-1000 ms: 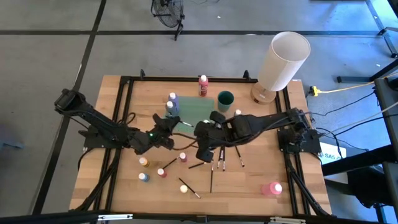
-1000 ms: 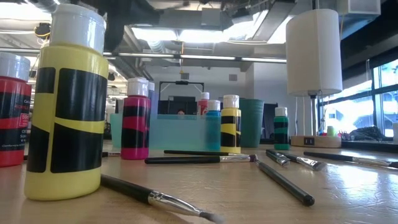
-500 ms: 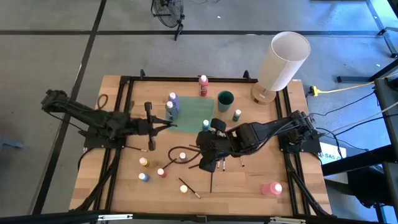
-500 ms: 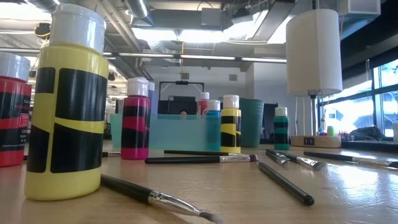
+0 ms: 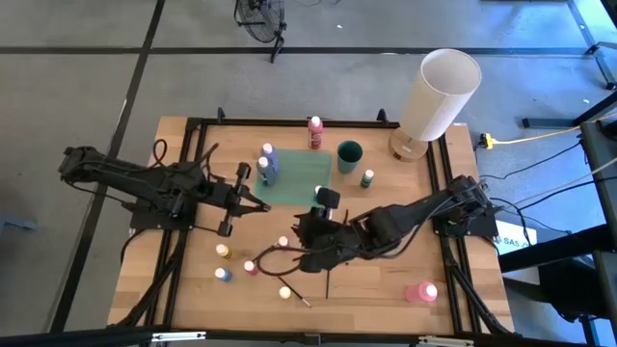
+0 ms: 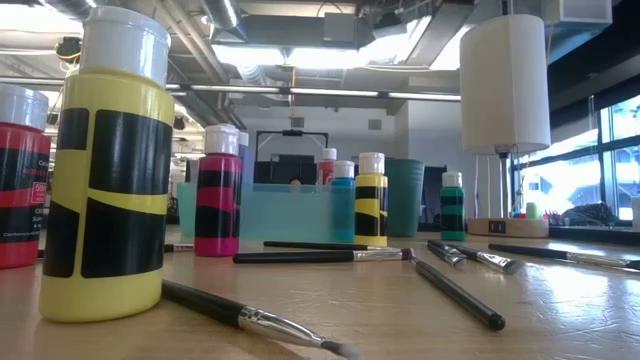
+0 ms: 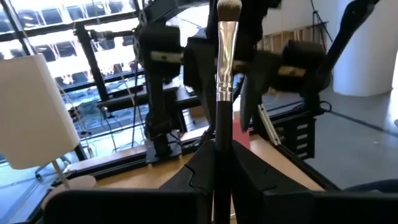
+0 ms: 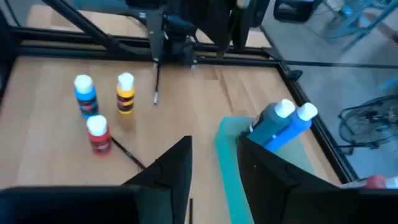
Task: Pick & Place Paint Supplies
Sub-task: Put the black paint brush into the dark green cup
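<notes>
Nearest in the low view, a yellow bottle (image 6: pixel 108 170) is stood on the table (image 6: pixel 400 310), with a red bottle (image 6: pixel 20 180) at its 9 o'clock and a dark brush (image 6: pixel 250 318) lying just beside it. Farther back, a pink bottle (image 6: pixel 218 192), more brushes (image 6: pixel 320 256) and a teal tray (image 6: pixel 285 212) are seen.

From above, the left gripper (image 5: pixel 253 200) is held at the table's 9 o'clock side, near the tray's edge. It is squeezed tight on a brush (image 7: pixel 224 93), which sticks straight out between the fingers (image 7: pixel 193 177).

The right gripper (image 5: pixel 307 253) is placed near the middle of the table. Its fingers (image 8: pixel 171 168) are parted a little, and nothing is seen between them.

The white cylinder (image 5: pixel 439 94) is stood at 1 o'clock.
</notes>
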